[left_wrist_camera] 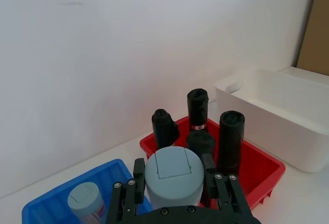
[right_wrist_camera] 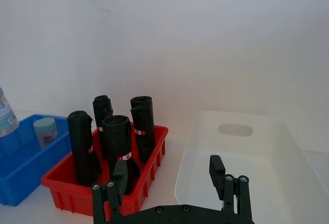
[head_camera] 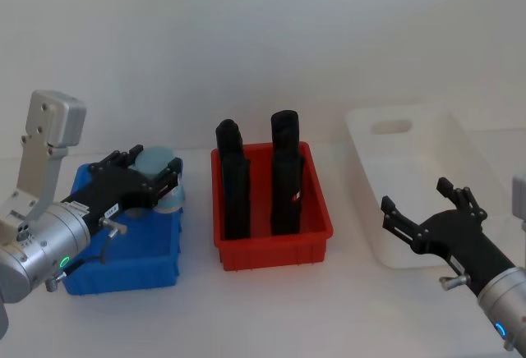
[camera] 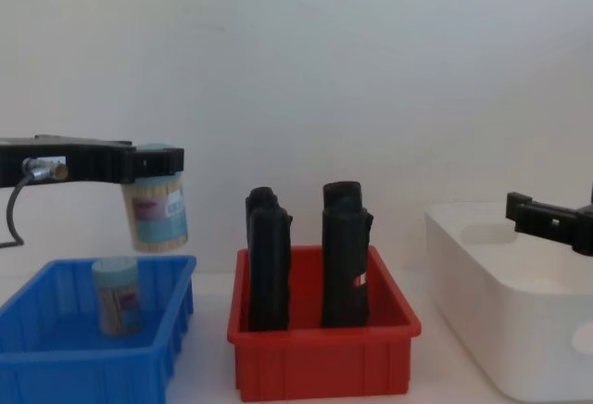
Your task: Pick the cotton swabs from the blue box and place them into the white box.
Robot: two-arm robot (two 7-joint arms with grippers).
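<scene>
Pinching cotton swabs tub (camera: 156, 211) near its top in left claw (head_camera: 160, 179), above blue box (head_camera: 123, 281). Likely light, stiff, slick. Idling with right claw (head_camera: 417, 196) agape, empty, by white box (head_camera: 366, 140).

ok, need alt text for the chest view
The left end effector holds a tub of cotton swabs lifted above the blue box, where a second tub stands. A red bin of upright black rolls sits mid-table; the right end effector hangs near the white box.

Head camera looks obliquely down; chest camera looks level across the table (head_camera: 271, 313); wrist cameras look forward. All share the blue box (head_camera: 123, 276), red bin (head_camera: 275, 251), white box (head_camera: 427, 140).
</scene>
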